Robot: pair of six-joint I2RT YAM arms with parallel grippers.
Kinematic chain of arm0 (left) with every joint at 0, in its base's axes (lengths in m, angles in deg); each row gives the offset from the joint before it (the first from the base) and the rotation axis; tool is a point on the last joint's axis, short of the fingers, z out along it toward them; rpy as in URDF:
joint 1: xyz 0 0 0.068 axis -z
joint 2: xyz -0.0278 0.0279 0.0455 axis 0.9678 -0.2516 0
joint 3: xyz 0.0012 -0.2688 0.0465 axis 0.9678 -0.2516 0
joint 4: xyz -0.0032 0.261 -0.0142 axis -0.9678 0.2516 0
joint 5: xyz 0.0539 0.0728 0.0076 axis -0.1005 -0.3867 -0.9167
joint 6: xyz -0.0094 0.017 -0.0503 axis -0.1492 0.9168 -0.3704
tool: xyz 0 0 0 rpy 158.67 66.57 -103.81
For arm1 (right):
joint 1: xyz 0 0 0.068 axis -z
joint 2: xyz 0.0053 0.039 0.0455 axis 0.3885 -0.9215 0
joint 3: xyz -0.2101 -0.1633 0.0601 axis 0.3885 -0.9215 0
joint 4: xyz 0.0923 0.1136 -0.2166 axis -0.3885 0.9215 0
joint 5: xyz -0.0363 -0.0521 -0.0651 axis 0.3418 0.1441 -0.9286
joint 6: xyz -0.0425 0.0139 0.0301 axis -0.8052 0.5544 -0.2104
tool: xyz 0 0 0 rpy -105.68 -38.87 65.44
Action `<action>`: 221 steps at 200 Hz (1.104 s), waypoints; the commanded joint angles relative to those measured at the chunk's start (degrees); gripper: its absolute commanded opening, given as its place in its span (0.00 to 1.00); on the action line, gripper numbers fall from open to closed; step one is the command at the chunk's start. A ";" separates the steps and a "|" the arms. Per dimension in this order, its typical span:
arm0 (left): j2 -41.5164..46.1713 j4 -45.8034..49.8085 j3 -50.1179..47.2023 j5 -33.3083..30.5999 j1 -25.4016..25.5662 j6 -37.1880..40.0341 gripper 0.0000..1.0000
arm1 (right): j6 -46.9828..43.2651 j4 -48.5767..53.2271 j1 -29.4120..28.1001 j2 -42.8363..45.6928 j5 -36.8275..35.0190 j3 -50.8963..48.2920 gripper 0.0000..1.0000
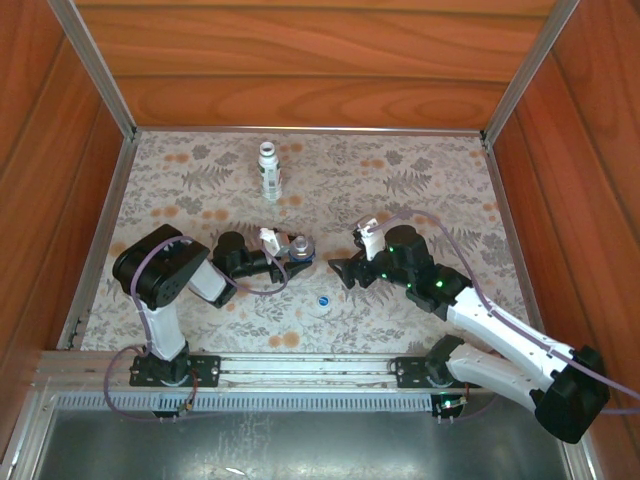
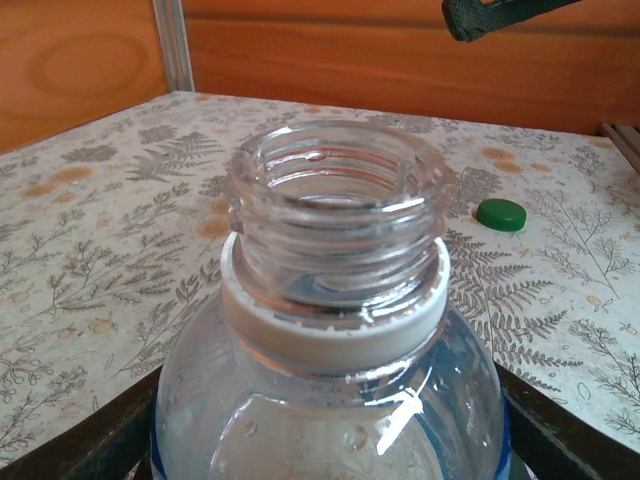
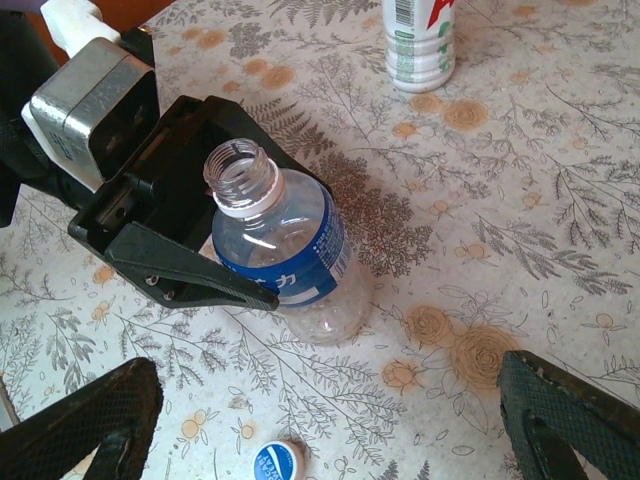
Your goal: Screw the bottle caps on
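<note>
The short clear bottle [image 1: 299, 247] with a blue label stands uncapped near the table's middle. My left gripper [image 1: 291, 252] is shut on its body, one black finger [image 3: 190, 275] pressed against the label. In the left wrist view the open threaded neck [image 2: 338, 195] rises just ahead of the camera. Close in front of the bottle, the blue cap [image 1: 323, 301] lies on the table. The green cap [image 2: 500, 214] lies further to the right. My right gripper [image 3: 330, 430] hovers open above the blue cap [image 3: 275, 463], holding nothing. At the back stands the taller white bottle [image 1: 268, 170].
Wooden walls and aluminium posts [image 1: 95, 70] enclose the floral tablecloth [image 1: 440, 180]. The right arm [image 1: 500, 330] stretches diagonally from the near right. A metal rail [image 1: 300, 368] runs along the near edge. One right fingertip [image 2: 500, 15] shows at the top of the left wrist view.
</note>
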 commanded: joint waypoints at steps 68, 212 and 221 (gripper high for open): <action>-1.74 -1.34 0.84 1.51 -0.20 0.10 0.67 | 3.52 5.75 -8.19 -4.01 -8.45 -0.42 0.92; -3.88 -1.38 2.19 2.34 -0.23 -0.96 0.72 | 11.92 0.69 -20.63 -23.65 -17.20 0.24 0.75; -3.98 -1.31 2.18 2.42 -0.18 -0.94 0.72 | 12.77 0.72 -20.98 -24.62 -17.47 0.49 0.71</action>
